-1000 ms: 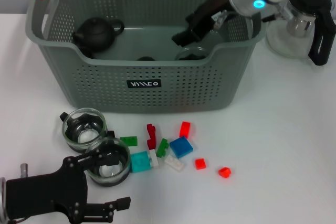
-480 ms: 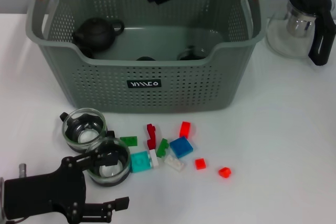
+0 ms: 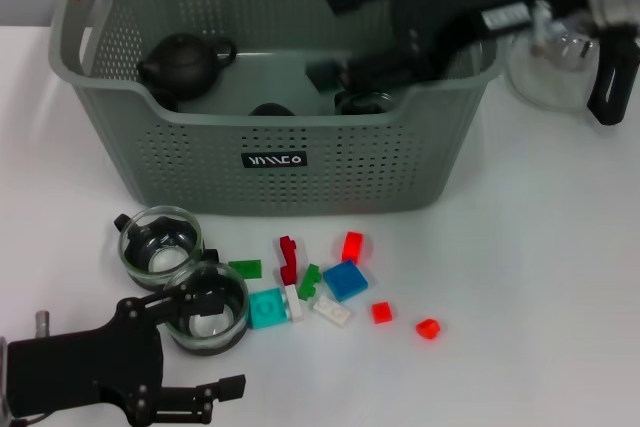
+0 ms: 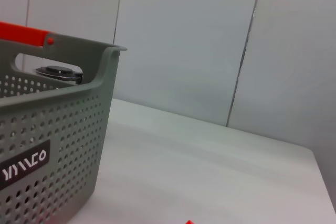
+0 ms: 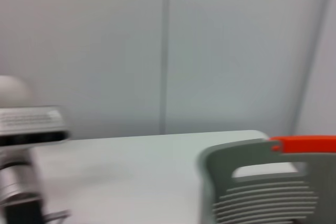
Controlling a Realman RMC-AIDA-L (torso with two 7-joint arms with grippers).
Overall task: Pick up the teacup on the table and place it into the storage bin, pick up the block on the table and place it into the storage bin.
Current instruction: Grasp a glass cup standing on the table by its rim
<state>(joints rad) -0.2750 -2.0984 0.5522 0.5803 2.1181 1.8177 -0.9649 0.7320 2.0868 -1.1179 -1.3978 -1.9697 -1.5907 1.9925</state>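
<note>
Two glass teacups stand on the table, one [image 3: 160,245] behind the other [image 3: 208,319]. Several coloured blocks lie to their right, among them a blue one [image 3: 345,279], a cyan one [image 3: 267,307] and a red one [image 3: 352,245]. My left gripper [image 3: 215,342] rests open at the near left, its upper finger [image 3: 203,298] over the nearer teacup's rim. The storage bin [image 3: 280,182] holds a black teapot [image 3: 185,62] and a glass cup [image 3: 365,102]. Above the bin's right half, my right gripper [image 3: 337,35] is open and holds nothing.
A glass kettle [image 3: 565,52] with a black handle stands right of the bin. Small red blocks [image 3: 427,328] lie farther right on the white table. The bin's labelled wall [image 4: 47,150] and orange handle [image 4: 21,32] fill the left wrist view's side; a bin corner [image 5: 252,182] shows in the right wrist view.
My right arm rose from the bin's right side to above its back, then swung right over its right half. The left arm, teacups and blocks have not moved.
</note>
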